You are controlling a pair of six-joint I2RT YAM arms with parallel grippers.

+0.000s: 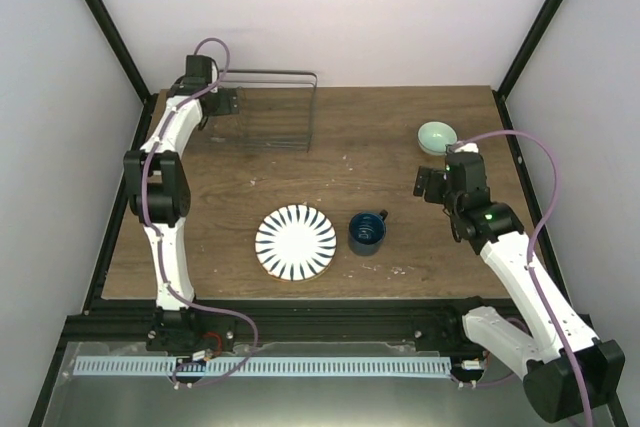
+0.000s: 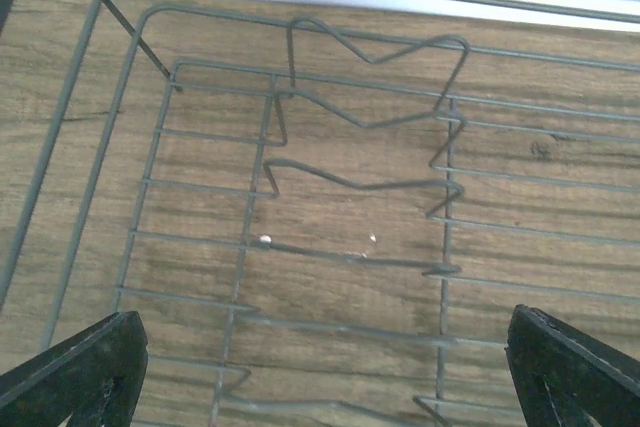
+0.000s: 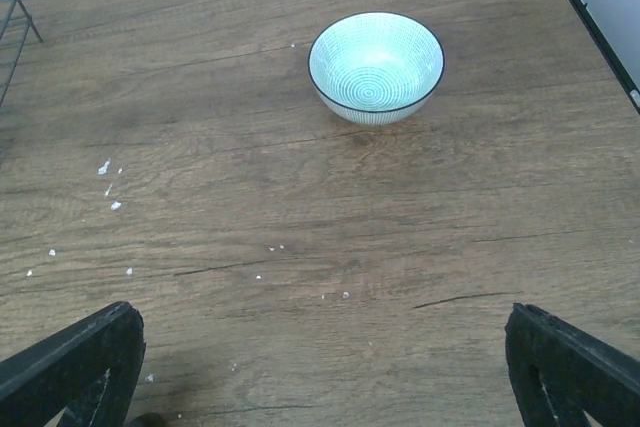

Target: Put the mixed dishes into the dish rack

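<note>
The dark wire dish rack (image 1: pixel 270 112) stands at the back left and holds nothing; it fills the left wrist view (image 2: pixel 350 197). My left gripper (image 1: pixel 222 102) hovers over its left end, open and empty (image 2: pixel 330 377). The white plate with dark blue stripes (image 1: pixel 295 242) lies at centre front; a thin orange rim (image 1: pixel 264 267) shows under its lower left edge. The dark blue mug (image 1: pixel 367 232) stands just right of it. The mint-green bowl (image 1: pixel 437 136) sits upright at the back right (image 3: pixel 376 67). My right gripper (image 1: pixel 432 183) is open and empty (image 3: pixel 325 377), short of the bowl. The cream plate is hidden.
The wooden table (image 1: pixel 400 117) is framed by black rails on the left, right and front. Small white crumbs (image 3: pixel 108 187) lie on the wood. A corner of the rack (image 3: pixel 12 7) shows at the left edge of the right wrist view.
</note>
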